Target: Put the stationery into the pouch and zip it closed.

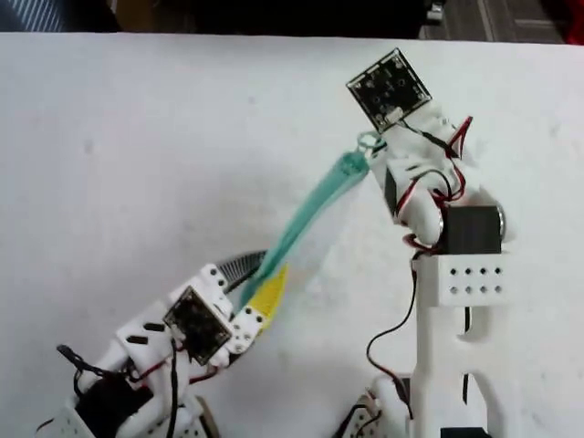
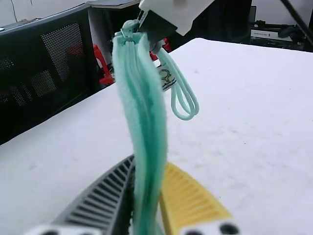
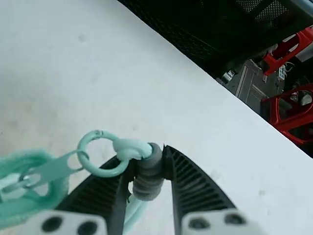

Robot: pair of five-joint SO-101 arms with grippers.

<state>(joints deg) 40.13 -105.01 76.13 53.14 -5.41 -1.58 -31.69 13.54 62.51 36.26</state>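
Note:
A mint-green pouch hangs stretched in the air between my two grippers, its zipper edge facing up. At its near end my left gripper is shut on the pouch, which is pinched between a grey finger and a yellow one. At the far end my right gripper is shut on the zipper pull's grey bead, beside its mint ring. A mint cord loop dangles below that end. No loose stationery shows.
The white table runs under both arms. Its far edge borders a dark area with a black mesh panel and red chairs. The right arm's white base stands at the front right.

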